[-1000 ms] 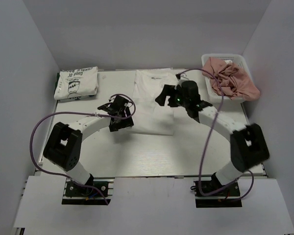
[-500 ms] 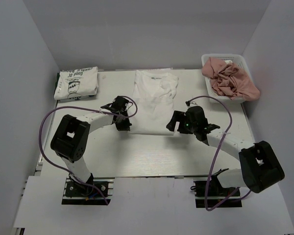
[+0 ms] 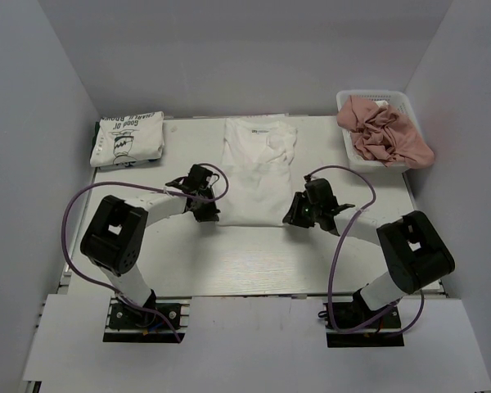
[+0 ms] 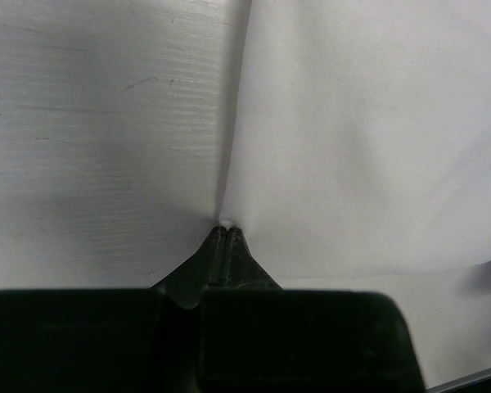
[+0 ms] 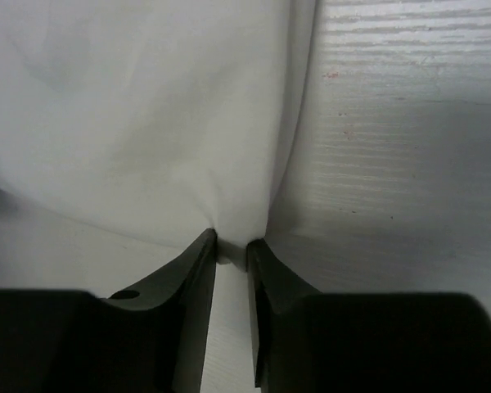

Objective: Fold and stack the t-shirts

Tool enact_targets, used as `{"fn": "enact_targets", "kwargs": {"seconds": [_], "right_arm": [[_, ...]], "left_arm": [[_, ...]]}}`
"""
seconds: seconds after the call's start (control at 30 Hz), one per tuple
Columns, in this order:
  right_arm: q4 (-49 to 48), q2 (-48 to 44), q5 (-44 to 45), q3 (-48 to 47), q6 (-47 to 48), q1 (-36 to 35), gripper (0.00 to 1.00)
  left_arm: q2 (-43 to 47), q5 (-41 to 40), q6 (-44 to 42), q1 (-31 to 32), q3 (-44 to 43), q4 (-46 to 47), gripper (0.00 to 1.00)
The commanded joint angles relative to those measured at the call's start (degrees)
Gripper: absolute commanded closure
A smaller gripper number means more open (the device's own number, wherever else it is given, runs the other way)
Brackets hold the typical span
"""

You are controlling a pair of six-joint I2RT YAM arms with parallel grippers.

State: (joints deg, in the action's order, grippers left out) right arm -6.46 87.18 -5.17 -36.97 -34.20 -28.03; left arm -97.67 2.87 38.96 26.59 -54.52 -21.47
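From above, a white t-shirt [image 3: 258, 176] is lying flat in the middle of the worktop [image 3: 245, 254], its collar pointing to the far side. A folded t-shirt [image 3: 127, 137] with a black line-drawing is sitting at the far left corner, well apart from it. A white basket [image 3: 397, 98] is standing at the far right corner, holding a heap of pink cloth [image 3: 385, 135]. The left hand [image 3: 208, 213] is resting at the near left corner of the white t-shirt and the right hand [image 3: 295, 214] at its near right corner, both low on the worktop.

In the left wrist view, the left hand [image 4: 222, 232] is pressing its fingers fully together and is pinching the edge of the white t-shirt [image 4: 368, 139], which is spreading to the right over the worktop [image 4: 98, 123].

In the right wrist view, the right hand [image 5: 231, 246] is holding its fingers [image 5: 198, 270] a narrow gap apart, with the bunched edge of the white t-shirt [image 5: 147, 115] sitting between the tips. Whether they are clamping the cloth cannot be told. The worktop [image 5: 401, 139] is showing bare to the right.
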Motion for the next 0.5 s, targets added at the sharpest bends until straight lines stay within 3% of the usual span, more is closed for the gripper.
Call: {"fn": "enact_targets", "kwargs": {"seconds": [0.0,0.07,0.27,0.47], "right_arm": [[-1.44,0.89,-2.04,-0.38,-1.4,0.08,0.75],[-1.19,0.02,-2.92,-0.03,-1.4,0.08,1.0],[8.19,-9.46,-5.29,2.6,-1.05,-0.36,1.0],[24.11,-24.06,-7.57,1.39,0.62,-0.45,1.0]], "left_arm": [[2.04,0.82,-0.46,0.13,1.96,-2.26,1.0],[2.65,2.21,-0.46,0.65,1.96,-1.65,1.0],[8.18,8.36,-0.46,1.79,5.56,-3.04,1.0],[24.08,10.13,-1.61,2.85,6.8,-9.73,1.0]]}}
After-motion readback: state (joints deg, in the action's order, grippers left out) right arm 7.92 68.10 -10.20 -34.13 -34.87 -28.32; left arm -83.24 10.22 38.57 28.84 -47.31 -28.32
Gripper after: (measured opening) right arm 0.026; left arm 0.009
